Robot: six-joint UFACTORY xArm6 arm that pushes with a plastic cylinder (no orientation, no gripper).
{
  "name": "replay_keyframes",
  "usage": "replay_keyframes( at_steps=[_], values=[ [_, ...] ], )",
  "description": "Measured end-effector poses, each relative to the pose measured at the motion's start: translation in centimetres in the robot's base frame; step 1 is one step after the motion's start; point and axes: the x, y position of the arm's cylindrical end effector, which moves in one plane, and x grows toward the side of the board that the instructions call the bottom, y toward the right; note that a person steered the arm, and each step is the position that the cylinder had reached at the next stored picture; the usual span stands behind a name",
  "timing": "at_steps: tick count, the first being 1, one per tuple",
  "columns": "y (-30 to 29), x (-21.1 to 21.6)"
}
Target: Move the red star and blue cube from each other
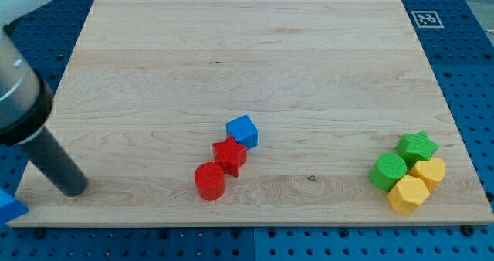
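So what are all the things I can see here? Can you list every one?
Wooden board: one, light brown, fills most of the view.
Blue cube: one, blue, centre, touching the red star.
Red star: one, red, between the blue cube and the red cylinder.
Red cylinder: one, red, lower left of the star.
Green star: one, green, view's lower right.
Green cylinder: one, green, left of the yellow blocks.
Yellow blocks: two, yellow, lower right corner.
Blue block: one, blue, bottom-left edge, partly cut off.
My tip: one, dark, far left, away from the blocks.
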Motion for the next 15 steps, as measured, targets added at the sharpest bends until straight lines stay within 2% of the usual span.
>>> replay_keyframes(
  at_steps=[1,2,3,5,6,8,9,10,12,13,15],
  values=[
    [2.6,-1.3],
    [5.1,-5.5],
    [9.8,-6.8],
    [19.2,-6.5],
    [21.1,-6.5],
    [21.1,-6.5],
    [16.3,-6.5],
    [8.8,-6.9],
    [-4.0,-3.1],
    [-5.0,-0.3],
    [-5.0,0.5]
  ],
)
